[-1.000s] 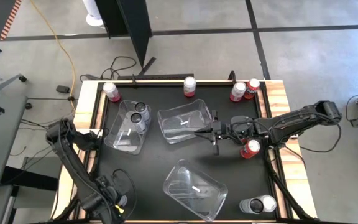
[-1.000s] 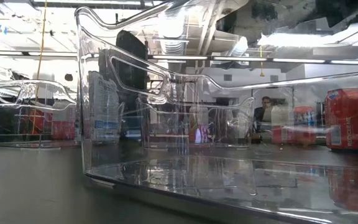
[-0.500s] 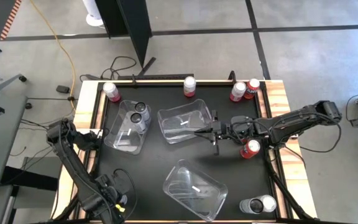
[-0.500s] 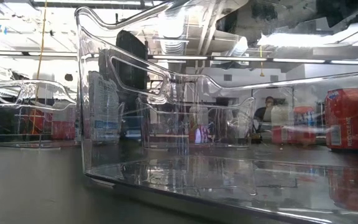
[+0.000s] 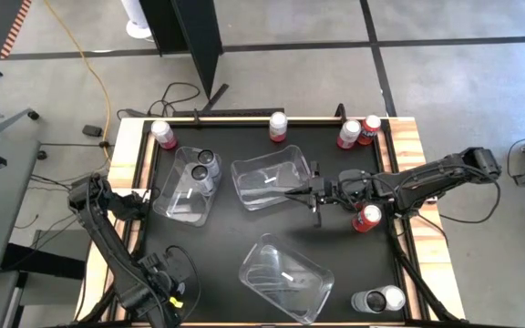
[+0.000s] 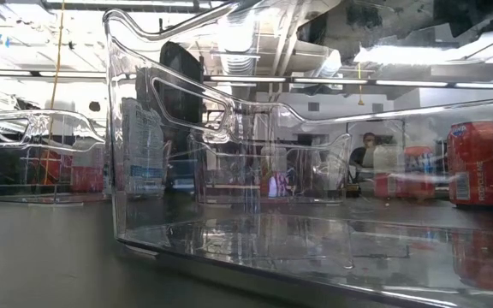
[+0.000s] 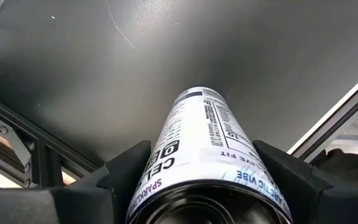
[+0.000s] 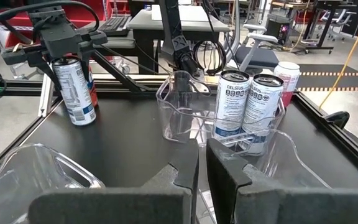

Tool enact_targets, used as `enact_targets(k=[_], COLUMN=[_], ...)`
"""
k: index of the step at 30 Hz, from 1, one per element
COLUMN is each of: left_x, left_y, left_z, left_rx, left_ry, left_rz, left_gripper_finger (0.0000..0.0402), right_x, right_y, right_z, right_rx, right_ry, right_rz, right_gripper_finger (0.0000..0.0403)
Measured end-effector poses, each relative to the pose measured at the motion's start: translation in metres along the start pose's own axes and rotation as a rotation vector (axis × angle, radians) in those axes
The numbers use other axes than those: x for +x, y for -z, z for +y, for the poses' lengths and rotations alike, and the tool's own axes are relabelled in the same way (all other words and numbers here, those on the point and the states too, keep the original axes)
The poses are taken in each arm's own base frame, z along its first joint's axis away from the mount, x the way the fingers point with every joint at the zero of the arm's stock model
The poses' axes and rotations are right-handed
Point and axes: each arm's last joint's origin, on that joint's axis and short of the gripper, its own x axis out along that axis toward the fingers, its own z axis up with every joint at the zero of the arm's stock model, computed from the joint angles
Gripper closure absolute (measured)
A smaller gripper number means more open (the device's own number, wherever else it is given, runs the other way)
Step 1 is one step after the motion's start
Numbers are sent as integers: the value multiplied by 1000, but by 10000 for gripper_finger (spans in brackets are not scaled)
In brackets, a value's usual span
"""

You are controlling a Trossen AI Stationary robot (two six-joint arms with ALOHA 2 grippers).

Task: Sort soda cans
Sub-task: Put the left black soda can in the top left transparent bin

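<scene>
**Operator:** At the table's (image 5: pixel 235 237) near left corner, a white Celsius can (image 7: pixel 204 124) stood upright on the black top, and my left gripper (image 7: pixel 201 149) sat around its upper body. I could not tell whether the gripper had the can clamped or merely bracketed it.

**Observer:** And your right arm?

**Operator:** The right gripper (image 8: pixel 202 168) waited mid-table, nearly closed on nothing, in the air above the middle clear bin (image 5: pixel 244 169).

**Observer:** How did you expect the can to handle?

**Operator:** I judged it rigid if full but thin-walled, with a smooth, slippery skin, and easy to tip. I reckoned a square hold across the body below the top rim was best. Two grey cans (image 8: pixel 247 102) of the same brand already stood in the left bin (image 5: pixel 176 205).
</scene>
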Motion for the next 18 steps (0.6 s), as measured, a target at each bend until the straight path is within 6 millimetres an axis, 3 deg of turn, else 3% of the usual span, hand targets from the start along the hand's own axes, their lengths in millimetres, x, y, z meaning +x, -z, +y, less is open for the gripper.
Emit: enact_targets(k=[7,13,18], left_x=[-5,-31,-63], left_y=[-4,-20,-44], left_z=[1,14,31], left_rx=[14,-18,-63], left_ry=[-16,-94,-7], left_rz=[2,-22,-142], left_gripper_finger=[153,153,153], right_x=[0,0,0], right_y=[0,0,0], right_z=[0,0,0], right_rx=[0,0,-1], right_ry=[0,0,0], right_rz=[0,-2,-2], right_gripper_finger=[352,352,352])
